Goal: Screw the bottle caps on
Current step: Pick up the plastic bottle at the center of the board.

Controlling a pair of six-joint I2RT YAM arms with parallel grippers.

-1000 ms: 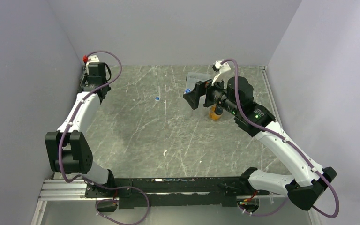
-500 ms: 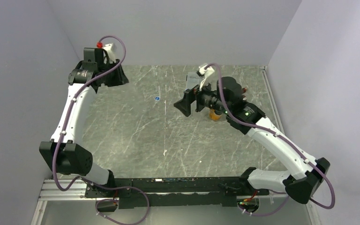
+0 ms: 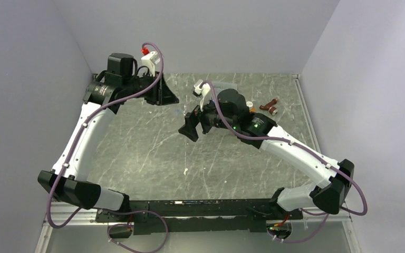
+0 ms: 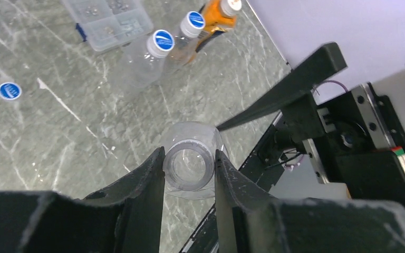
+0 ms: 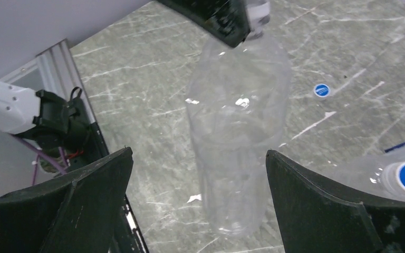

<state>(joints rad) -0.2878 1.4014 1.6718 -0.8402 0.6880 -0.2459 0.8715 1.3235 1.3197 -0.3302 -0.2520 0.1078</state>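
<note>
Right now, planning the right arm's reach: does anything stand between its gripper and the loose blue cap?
Yes: the clear bottle, held at its neck by the left gripper, hangs directly ahead of the right gripper. The loose blue cap lies on the table beyond it, slightly aside.

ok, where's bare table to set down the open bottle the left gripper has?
Widest bare patch: near middle of the table, between the left arm, the right arm and the base rail. Crowded: far right, where the clear box, capped bottles and orange bottle cluster, with a loose cap nearby. The open right gripper hangs beside the held bottle.
</note>
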